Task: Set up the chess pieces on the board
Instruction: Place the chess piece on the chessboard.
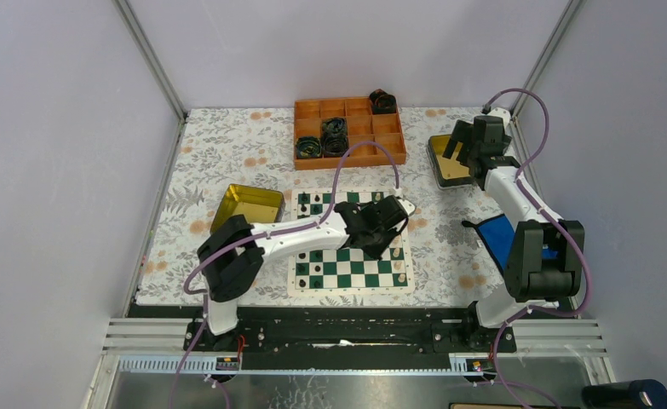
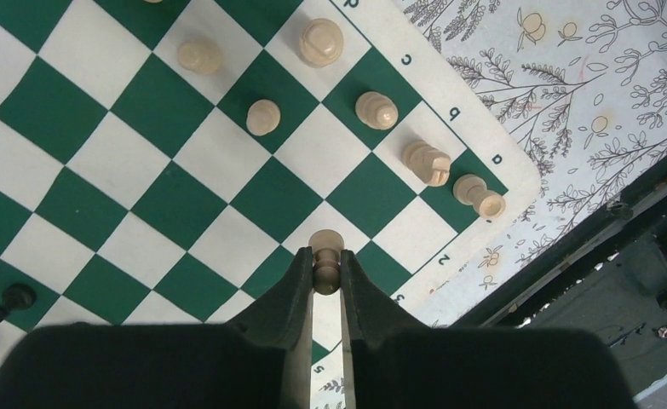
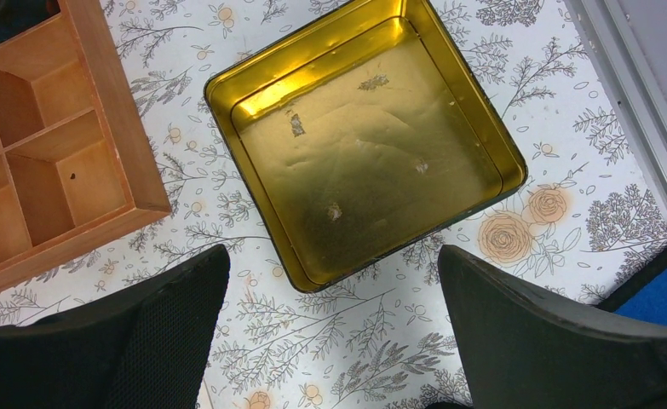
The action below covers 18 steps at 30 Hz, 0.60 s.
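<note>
Pawn: a cream pawn (image 2: 325,244) sits between the fingers of the left end effector (image 2: 326,266), over the board (image 2: 185,204) near its numbered border. Whether its base touches the board cannot be told.
Left end effector: clenched on the pawn, one pad on each side of the stem, with the base showing past the tips.
Cream pieces (image 2: 376,110): several stand along the lettered border, apart from the fingers.
Black pieces (image 2: 14,298): at the opposite edge, well apart.
Right end effector (image 3: 330,273): spread wide, holding nothing, above a gold tin (image 3: 372,145) that lies beside the tray (image 3: 31,170) on the desk (image 3: 347,358).
</note>
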Each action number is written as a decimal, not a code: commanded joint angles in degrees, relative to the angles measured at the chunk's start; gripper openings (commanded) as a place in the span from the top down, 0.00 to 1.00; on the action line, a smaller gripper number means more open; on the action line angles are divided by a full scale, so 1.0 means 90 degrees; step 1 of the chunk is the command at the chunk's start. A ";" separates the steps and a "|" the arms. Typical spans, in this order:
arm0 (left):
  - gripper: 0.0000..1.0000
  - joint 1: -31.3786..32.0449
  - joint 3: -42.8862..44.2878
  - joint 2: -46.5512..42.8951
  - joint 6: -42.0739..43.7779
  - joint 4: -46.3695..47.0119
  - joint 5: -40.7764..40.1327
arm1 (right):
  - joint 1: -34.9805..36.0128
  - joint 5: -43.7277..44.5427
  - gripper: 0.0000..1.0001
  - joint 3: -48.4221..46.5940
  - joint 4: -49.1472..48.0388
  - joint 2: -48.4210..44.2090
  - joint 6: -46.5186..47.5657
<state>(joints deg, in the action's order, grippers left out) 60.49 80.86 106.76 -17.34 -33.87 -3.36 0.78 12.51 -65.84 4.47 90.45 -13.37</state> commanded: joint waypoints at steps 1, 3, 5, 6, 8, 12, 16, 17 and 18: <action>1.00 0.0068 0.0337 0.0226 0.0130 0.0244 0.0120 | -0.0047 0.0032 0.00 -0.0174 -0.0154 -0.0030 -0.0053; 1.00 0.0066 0.0421 0.0335 0.0150 0.0253 0.0118 | -0.0047 0.0014 0.00 -0.0166 -0.0155 -0.0038 -0.0059; 1.00 0.0074 0.0514 0.0453 0.0166 0.0248 0.0145 | -0.0047 -0.0011 0.00 -0.0157 -0.0165 -0.0041 -0.0068; 1.00 0.0068 0.0562 0.0506 0.0174 0.0243 0.0143 | -0.0047 -0.0022 0.00 -0.0145 -0.0170 -0.0044 -0.0068; 1.00 0.0076 0.0634 0.0597 0.0179 0.0239 0.0118 | -0.0047 -0.0046 0.00 -0.0122 -0.0190 -0.0067 -0.0081; 1.00 0.0076 0.0748 0.0751 0.0177 0.0239 0.0066 | -0.0049 -0.0080 0.00 -0.0084 -0.0221 -0.0088 -0.0087; 1.00 0.0076 0.0775 0.0891 0.0162 0.0241 -0.0023 | -0.0047 -0.0116 0.00 -0.0067 -0.0248 -0.0089 -0.0097; 1.00 0.0076 0.0780 0.0917 0.0152 0.0238 -0.0055 | -0.0050 -0.0128 0.00 -0.0067 -0.0257 -0.0090 -0.0104; 0.99 0.0076 0.0780 0.0941 0.0142 0.0240 -0.0093 | -0.0049 -0.0129 0.00 -0.0067 -0.0263 -0.0085 -0.0106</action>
<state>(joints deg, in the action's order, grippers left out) 60.73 86.15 114.13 -16.95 -33.39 -2.83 0.62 12.29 -65.82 4.43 90.45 -13.61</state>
